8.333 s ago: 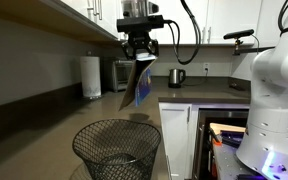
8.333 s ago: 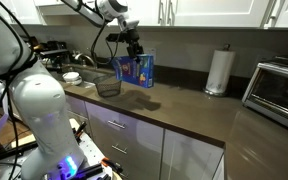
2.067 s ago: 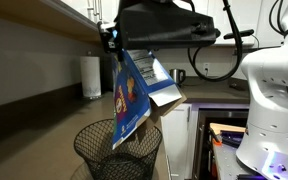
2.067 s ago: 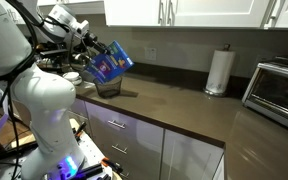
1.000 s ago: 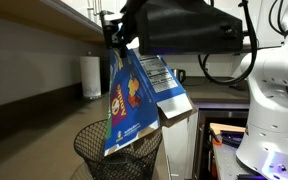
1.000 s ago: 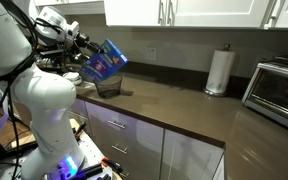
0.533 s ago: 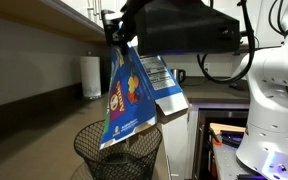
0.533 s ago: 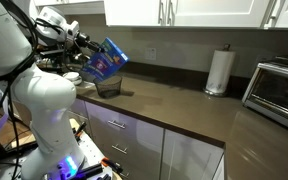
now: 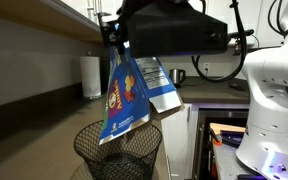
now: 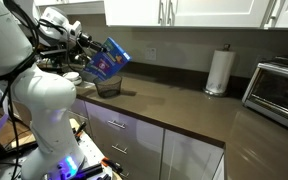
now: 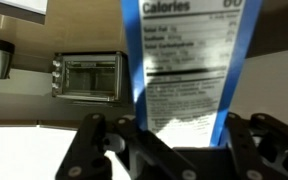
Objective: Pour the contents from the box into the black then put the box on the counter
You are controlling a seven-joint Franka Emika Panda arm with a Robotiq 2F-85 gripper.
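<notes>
The gripper [image 9: 115, 38] is clamping the box [image 9: 127, 97] by its upper end, with 1 finger on either side of the cardboard, so the box is hanging off the counter [image 10: 184, 106] rather than resting on it. In an exterior view the box is tilting, its broad blue face with the yellow-red picture turning toward the camera and a white printed side panel showing behind it. Its lower corner is hanging right at the rim of the black [image 9: 119, 152], the round wire-mesh wastebasket standing directly beneath; whether that corner is dipping inside the rim is not clear. In an exterior view the box [image 10: 108, 61] is leaning steeply above the black [image 10: 108, 87], which is sitting on the counter close to the robot's white body [image 10: 42, 100], while the gripper [image 10: 85, 43] is reaching in from the side. Farther along the counter a paper towel roll [image 10: 219, 71] is standing upright and a toaster oven [image 10: 280, 86] is sitting beyond it, both well apart from the basket. In the wrist view the box [image 11: 184, 70] is filling the centre with its nutrition label facing the camera, the gripper [image 11: 174, 155] is pinching it from both sides, and the toaster oven [image 11: 88, 77] is showing behind.
</notes>
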